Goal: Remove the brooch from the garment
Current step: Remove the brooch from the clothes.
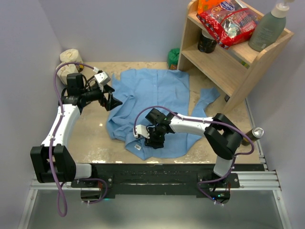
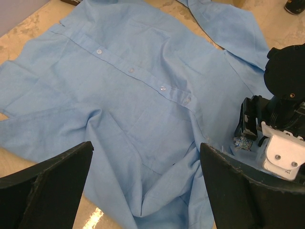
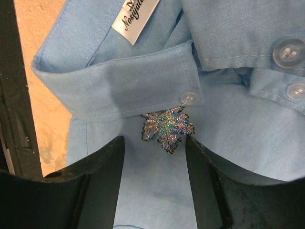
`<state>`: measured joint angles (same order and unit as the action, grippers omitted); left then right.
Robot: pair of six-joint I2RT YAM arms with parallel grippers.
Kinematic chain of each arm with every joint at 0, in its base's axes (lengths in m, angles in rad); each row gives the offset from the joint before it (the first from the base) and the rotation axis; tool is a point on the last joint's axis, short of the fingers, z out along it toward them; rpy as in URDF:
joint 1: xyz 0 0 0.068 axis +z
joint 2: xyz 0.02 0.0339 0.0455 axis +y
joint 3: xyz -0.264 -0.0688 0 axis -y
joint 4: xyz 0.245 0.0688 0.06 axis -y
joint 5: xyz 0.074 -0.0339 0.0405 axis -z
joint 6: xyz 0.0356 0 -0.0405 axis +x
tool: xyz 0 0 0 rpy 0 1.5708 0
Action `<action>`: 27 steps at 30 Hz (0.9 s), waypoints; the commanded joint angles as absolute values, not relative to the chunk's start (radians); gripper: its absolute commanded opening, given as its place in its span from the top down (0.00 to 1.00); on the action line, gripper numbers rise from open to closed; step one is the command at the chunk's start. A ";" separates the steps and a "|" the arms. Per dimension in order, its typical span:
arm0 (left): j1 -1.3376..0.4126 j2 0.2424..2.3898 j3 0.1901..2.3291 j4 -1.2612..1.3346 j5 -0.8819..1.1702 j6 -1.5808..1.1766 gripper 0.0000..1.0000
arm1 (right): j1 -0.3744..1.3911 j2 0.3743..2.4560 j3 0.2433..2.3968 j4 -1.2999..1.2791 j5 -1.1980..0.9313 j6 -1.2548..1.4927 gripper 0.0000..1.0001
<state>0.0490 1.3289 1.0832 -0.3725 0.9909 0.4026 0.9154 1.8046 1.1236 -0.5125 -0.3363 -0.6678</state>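
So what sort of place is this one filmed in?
Probably a lab test booth, not a home: plain lavender walls box in the tabletop, robot arms are bolted to a rail at its near edge, and a wooden shelf holds props like a snack bag.

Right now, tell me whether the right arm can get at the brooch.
Probably yes. The right tool hangs open right over the brooch, one finger on each side, and nothing covers it; only the garment's collar flap lies along its top edge.
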 commanded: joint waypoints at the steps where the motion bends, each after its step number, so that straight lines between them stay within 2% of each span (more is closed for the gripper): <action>1: 0.041 1.298 1.077 -0.334 0.997 0.388 0.01 | 0.917 1.833 1.157 -0.520 -0.368 -0.637 0.43; 5: 0.043 1.293 1.071 -0.331 0.997 0.388 0.00 | 0.917 1.833 1.151 -0.496 -0.370 -0.612 0.44; 8: 0.043 1.292 1.071 -0.330 0.997 0.387 0.00 | 0.919 1.838 1.160 -0.492 -0.374 -0.601 0.49; 14: 0.043 1.285 1.065 -0.330 0.994 0.390 0.01 | 0.919 1.855 1.167 -0.509 -0.376 -0.612 0.72; 22: 0.043 1.284 1.068 -0.380 0.992 0.462 0.01 | 0.914 1.819 1.177 -0.552 -0.409 -0.640 0.76; 27: 0.043 1.273 1.052 -0.413 1.005 0.598 0.00 | 0.858 1.835 1.236 -0.647 -0.550 -0.652 0.76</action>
